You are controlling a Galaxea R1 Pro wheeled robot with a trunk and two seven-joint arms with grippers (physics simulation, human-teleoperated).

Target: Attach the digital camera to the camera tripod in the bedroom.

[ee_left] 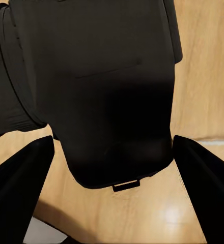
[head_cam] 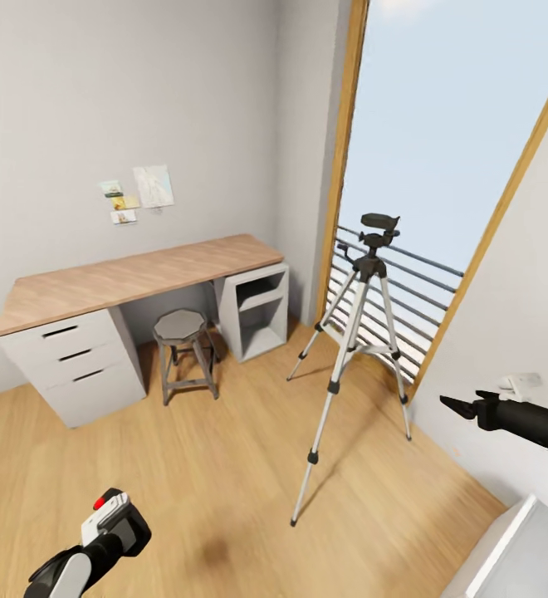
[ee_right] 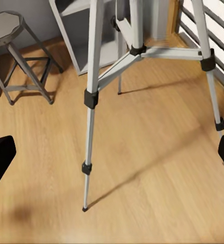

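Gripping camera [ee_left: 109, 86] in left end effector [ee_left: 112, 168], fingers clamped on body, low at the head view's left above the floor [head_cam: 224, 465]. Tripod [head_cam: 357, 349] stands upright by the window [head_cam: 440, 166], head bare. Right end effector [head_cam: 461, 406] near the wall, fingers spread, nothing between them. Worktop [head_cam: 133, 278] and stool [head_cam: 184, 342] well apart from tripod.

The light wood plank floor [head_cam: 216, 465] carries the camera tripod [head_cam: 353, 349] at about two o'clock — all three feet down — with a grey octagonal stool [head_cam: 184, 353] at eleven, beside the desk [head_cam: 133, 278].
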